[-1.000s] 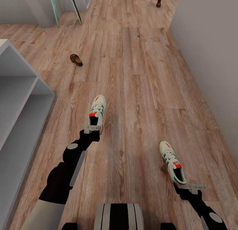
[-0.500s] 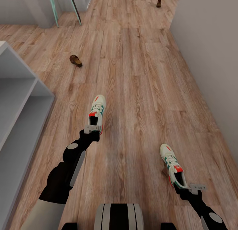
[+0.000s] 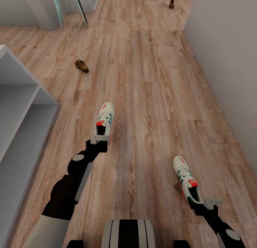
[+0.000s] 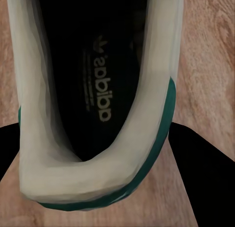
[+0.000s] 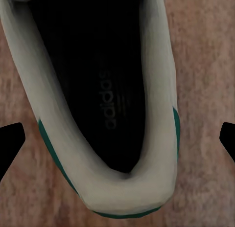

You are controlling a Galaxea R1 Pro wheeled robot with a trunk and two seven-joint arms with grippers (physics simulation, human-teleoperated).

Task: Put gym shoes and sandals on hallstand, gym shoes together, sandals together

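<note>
Here one gripper is gripping a sneaker's heel: left gripper (image 3: 99, 138) on left sneaker (image 3: 105, 120), right gripper (image 3: 208, 202) open around right sneaker (image 3: 186, 177); two sandals (image 3: 82, 65) are lying on the floor (image 3: 150, 80), rack (image 3: 21, 109) standing at its left edge.

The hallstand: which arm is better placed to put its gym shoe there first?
Left, probably. The left gripper holds its gym shoe on the side of the hallstand; the right gripper is farther away, near the wall.

"adidas" + trefoil logo on left gym shoe insole (image 4: 98, 85), right gym shoe insole (image 5: 110, 102)
</note>
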